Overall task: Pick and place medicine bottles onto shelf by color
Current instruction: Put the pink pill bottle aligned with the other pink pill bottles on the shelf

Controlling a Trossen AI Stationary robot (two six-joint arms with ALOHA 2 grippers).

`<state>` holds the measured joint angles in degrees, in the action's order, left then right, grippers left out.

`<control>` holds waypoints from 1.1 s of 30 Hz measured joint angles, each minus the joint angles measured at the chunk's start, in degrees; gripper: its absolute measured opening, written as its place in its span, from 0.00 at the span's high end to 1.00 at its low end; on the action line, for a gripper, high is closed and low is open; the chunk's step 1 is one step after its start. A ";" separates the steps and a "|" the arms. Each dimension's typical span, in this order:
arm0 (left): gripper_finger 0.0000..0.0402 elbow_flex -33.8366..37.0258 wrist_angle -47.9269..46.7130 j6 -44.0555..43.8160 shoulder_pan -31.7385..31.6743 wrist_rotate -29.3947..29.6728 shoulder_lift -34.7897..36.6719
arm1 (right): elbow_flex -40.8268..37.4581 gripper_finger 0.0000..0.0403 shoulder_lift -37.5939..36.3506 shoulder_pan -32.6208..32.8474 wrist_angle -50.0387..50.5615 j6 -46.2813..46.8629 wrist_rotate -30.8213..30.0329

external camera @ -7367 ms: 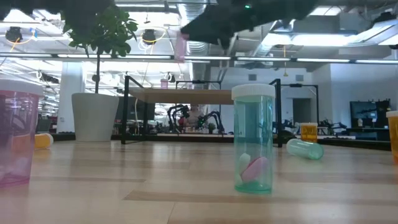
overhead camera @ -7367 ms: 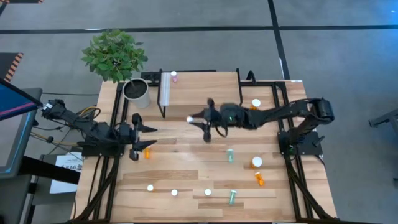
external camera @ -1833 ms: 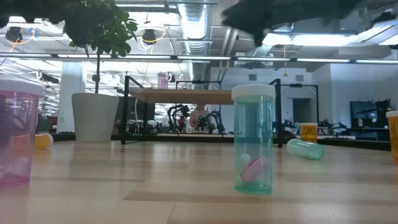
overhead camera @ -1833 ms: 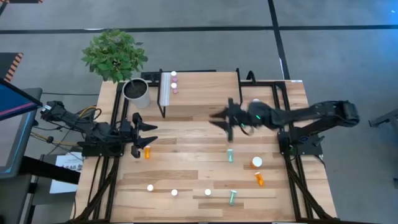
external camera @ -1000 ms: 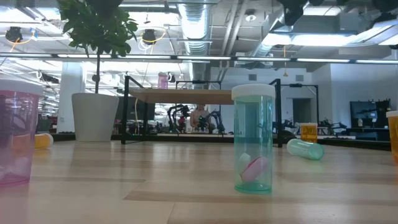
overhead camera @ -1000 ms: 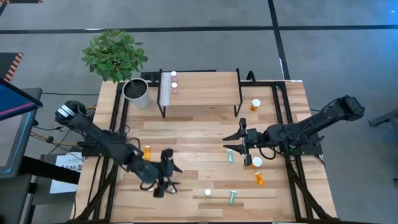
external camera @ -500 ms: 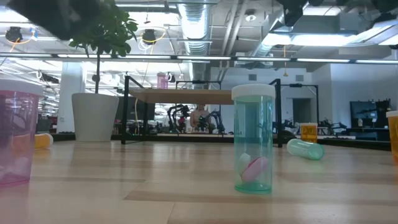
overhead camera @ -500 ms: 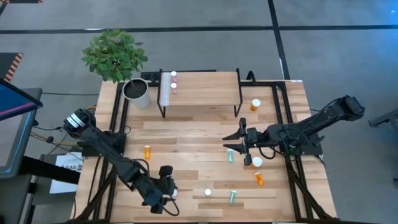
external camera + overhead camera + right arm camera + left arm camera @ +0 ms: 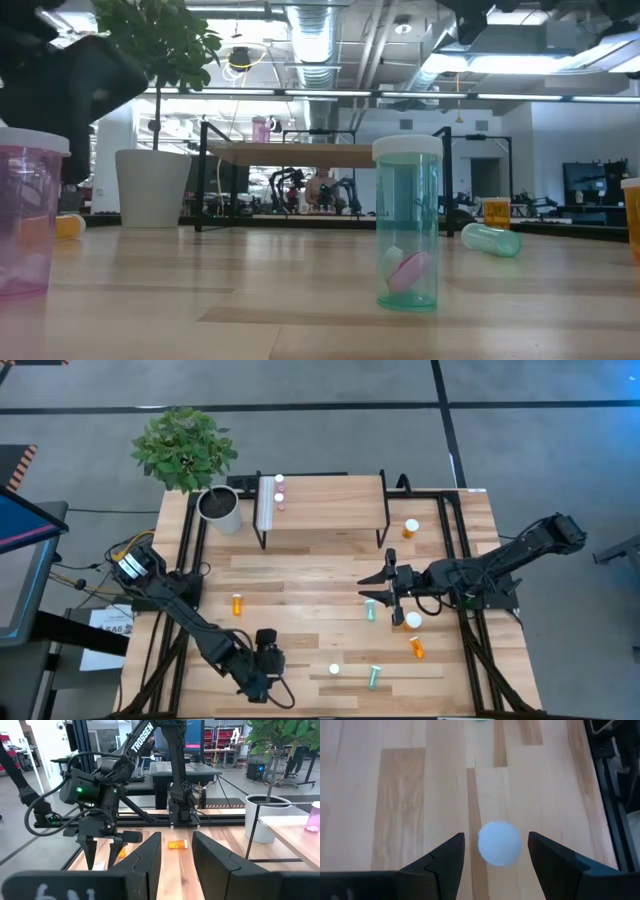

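The table (image 9: 300,575) is light wood planks on a black metal frame (image 9: 185,550), standing on a grey floor (image 9: 330,385) crossed by dark seam lines in the upper part of the high view. A leafy plant (image 9: 183,447) in a grey-white pot (image 9: 220,508) sits at the table's upper left. A dark monitor (image 9: 18,525) shows at the left edge. In the low view, ceiling ducts (image 9: 310,30) and strip lights (image 9: 540,97) run across the top, with a white column (image 9: 115,135) at left and more black-framed workbenches (image 9: 590,205) at far right.
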<state>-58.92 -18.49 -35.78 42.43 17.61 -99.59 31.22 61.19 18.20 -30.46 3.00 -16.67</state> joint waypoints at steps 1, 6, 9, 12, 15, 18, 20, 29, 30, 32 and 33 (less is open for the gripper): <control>0.49 0.00 0.07 -0.07 -0.04 0.18 0.02 | 0.00 0.67 0.00 0.00 0.08 -0.01 0.00; 0.54 0.00 -0.14 0.17 0.03 0.30 0.17 | 0.00 0.67 0.00 -0.01 0.07 -0.01 0.00; 0.61 0.00 -0.25 0.22 0.03 -0.51 0.17 | 0.00 0.67 0.00 0.00 0.06 -0.04 0.00; 0.70 0.00 -0.28 0.30 0.03 -0.81 0.17 | 0.00 0.67 0.00 0.00 0.07 -0.06 0.00; 0.78 0.00 -0.21 0.28 0.01 -0.81 0.22 | 0.00 0.67 0.00 -0.01 0.06 -0.07 0.00; 0.80 -0.54 -1.06 0.45 -0.39 -0.83 0.24 | 0.00 0.67 0.00 -0.02 0.07 -0.10 0.00; 0.80 -1.95 -3.35 0.67 -1.21 -0.79 0.24 | 0.00 0.67 0.00 -0.02 0.07 -0.14 0.00; 0.68 -10.89 -25.74 0.12 -11.11 10.87 10.24 | 0.00 0.67 0.02 0.00 0.23 -0.45 0.00; 0.68 -11.33 -26.86 0.24 -12.81 12.48 12.36 | 0.00 0.67 0.02 0.00 0.20 -0.45 0.00; 0.69 -11.54 -27.87 1.73 -16.71 14.17 16.79 | 0.00 0.67 0.02 0.00 0.23 -0.45 0.00; 0.69 -11.54 -27.81 3.03 -18.94 14.48 19.00 | 0.00 0.67 0.02 0.00 0.24 -0.45 0.00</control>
<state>-70.46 -46.30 -32.75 23.49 32.09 -80.59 31.22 61.21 18.20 -30.22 2.55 -16.67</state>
